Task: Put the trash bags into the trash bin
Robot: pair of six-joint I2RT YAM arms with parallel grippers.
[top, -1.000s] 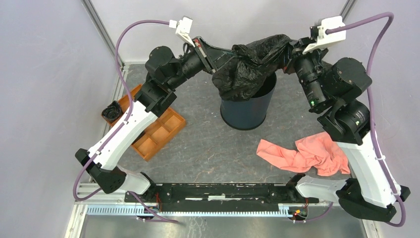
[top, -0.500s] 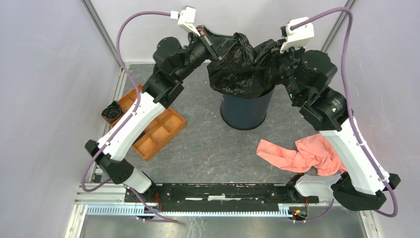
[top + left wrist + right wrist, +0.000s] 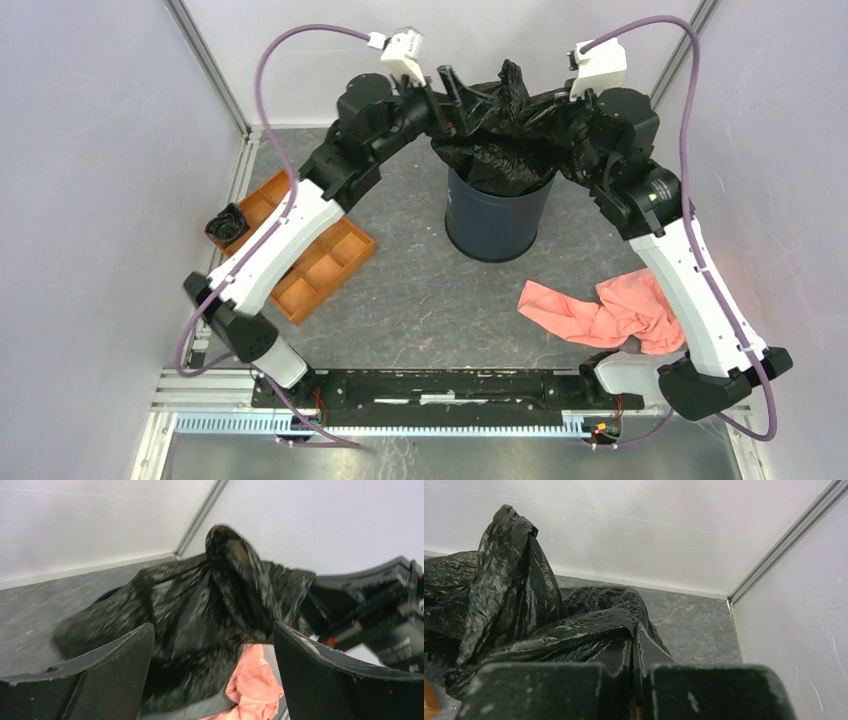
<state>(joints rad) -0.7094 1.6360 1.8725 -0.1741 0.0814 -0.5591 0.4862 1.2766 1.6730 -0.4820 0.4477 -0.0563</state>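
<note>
Large bag: I saw the large trash bag (image 3: 500, 135) bunched over the mouth of the bin, with its lower part down inside the rim and one peak standing up above it.
Bin: the trash bin (image 3: 497, 220) stood upright on the grey surface (image 3: 420, 300), toward the back wall.
Left side: the left jaws stood wide apart at the left side of the large bag. In the left wrist view the bag (image 3: 210, 605) showed beyond the two fingers (image 3: 105, 675), and I could not tell if it touched them.
Right side: the right jaws were closed tight on a fold at the right side of the same bag (image 3: 524, 590), with the plastic pinched in the narrow slit between them.
Small bag: a small trash bag (image 3: 226, 224), only a black wad, lay at the far-left end of the orange tray (image 3: 325, 265), well apart from the bin.
Cloth: a pink cloth (image 3: 610, 310) lay crumpled on the surface, nearer to me than the bin and to its right, beside the right arm.
</note>
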